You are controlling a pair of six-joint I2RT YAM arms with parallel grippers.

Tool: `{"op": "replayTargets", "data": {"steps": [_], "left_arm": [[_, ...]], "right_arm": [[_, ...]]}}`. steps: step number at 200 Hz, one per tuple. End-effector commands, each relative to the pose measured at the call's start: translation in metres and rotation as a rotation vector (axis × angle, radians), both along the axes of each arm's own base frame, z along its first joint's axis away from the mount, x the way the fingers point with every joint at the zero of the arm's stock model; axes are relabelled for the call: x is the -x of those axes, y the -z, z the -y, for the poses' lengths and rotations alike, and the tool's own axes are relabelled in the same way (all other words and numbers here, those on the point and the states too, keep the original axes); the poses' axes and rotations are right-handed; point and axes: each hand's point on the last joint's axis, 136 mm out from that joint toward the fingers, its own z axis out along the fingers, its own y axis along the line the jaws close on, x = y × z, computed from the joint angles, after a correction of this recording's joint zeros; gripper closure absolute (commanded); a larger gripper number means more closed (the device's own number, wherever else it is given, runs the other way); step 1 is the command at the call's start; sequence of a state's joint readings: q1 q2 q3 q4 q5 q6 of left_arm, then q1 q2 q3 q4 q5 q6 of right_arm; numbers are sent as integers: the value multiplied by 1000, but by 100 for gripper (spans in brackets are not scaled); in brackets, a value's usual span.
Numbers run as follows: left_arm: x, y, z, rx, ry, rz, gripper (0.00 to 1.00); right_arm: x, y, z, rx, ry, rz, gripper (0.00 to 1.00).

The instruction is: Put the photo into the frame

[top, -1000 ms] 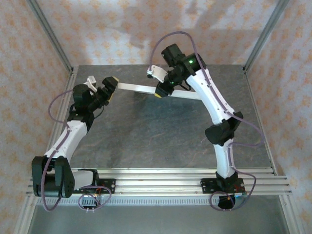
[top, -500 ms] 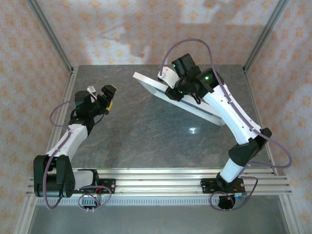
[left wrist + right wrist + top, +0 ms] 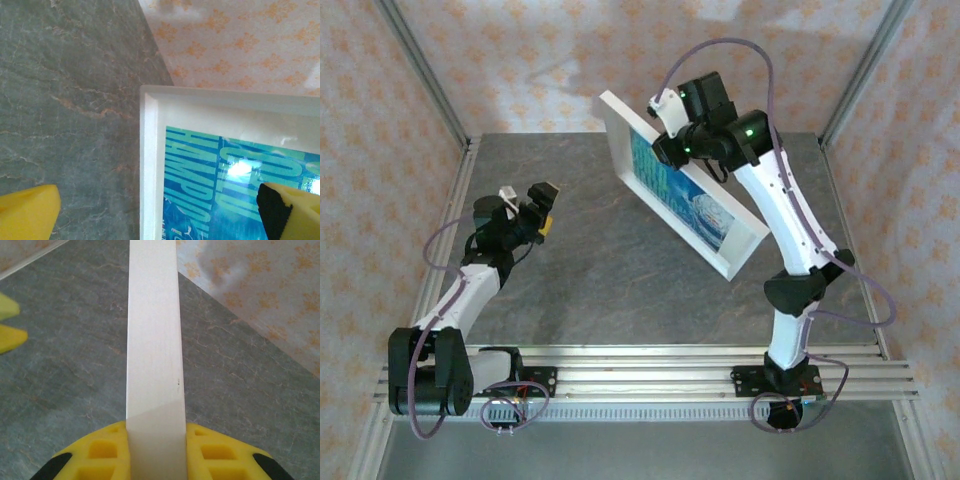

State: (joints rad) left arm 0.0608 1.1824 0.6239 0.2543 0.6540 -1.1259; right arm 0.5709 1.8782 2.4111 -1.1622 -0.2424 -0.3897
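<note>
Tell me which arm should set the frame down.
Right. The right gripper is shut on the edge of the frame, holding it tilted off the table; the left gripper is open and apart from it.

The only writing that can be read is on the photo, which sits inside the frame. In the left wrist view, large pale teal capitals run sideways down the blue print. They spell "HAMPIO" before the picture's lower edge cuts them off. A second row of capitals beside it is washed out by glare and illegible. In the top external view the lettering is too small to read.
</note>
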Motion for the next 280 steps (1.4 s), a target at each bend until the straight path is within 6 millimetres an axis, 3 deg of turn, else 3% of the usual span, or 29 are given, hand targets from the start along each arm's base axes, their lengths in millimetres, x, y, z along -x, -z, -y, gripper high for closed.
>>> {"op": "replayTargets", "data": {"steps": [1,39,90,134,164,194,260,280], "left_arm": [[-2,-5,5,28,25,34,0],[-3,-5,12,14,49,31,0],[-7,-5,27,-9,79,21,0],[-15,0,47,-32,125,3,0],[-18,10,64,-76,169,-32,0],[-16,25,79,-106,196,-69,0],[-1,92,102,-144,260,-220,0],[1,103,104,-142,265,-244,0]], "right_arm": [[-19,-48,20,-149,94,99,100],[-49,-27,47,-236,168,-9,100],[-96,2,107,-321,298,-97,100],[-125,64,172,-387,413,-251,100],[-134,107,196,-429,460,-314,100],[-139,136,204,-501,493,-373,100],[-133,233,184,-687,524,-540,100],[-129,250,182,-709,533,-565,100]]}}
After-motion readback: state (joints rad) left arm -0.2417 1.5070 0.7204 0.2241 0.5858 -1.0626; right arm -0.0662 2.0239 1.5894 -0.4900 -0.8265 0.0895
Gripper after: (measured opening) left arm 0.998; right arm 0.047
